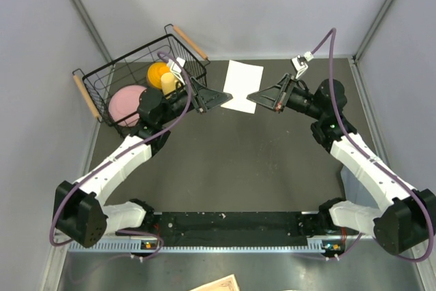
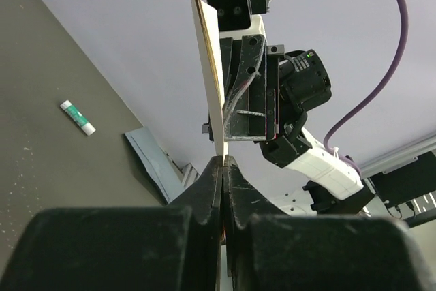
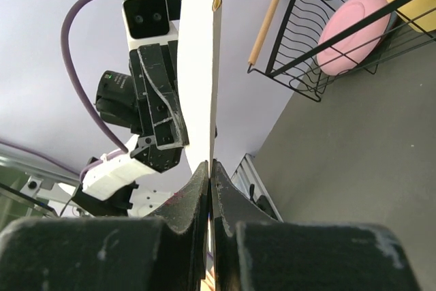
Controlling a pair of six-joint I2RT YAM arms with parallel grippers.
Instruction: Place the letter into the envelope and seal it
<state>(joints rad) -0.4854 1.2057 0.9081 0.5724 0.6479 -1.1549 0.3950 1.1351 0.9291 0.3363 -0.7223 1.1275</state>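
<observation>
Three pale walls close in the dark table (image 1: pixel 231 168), with a wire basket (image 1: pixel 102 76) in the back left corner and open tabletop across the middle and front. Both claws are pinched tight on the letter (image 1: pixel 243 78) near the back wall: the left gripper (image 1: pixel 223 98) on its left edge, the right gripper (image 1: pixel 253 95) on its right. It is a pale cream sheet, flat and stiff, while the blue-grey envelope (image 2: pixel 153 161) lies on the table.

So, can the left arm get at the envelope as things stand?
Probably not: the left pincer is shut on the letter, which the right pincer also grips, and the envelope lies apart.
</observation>
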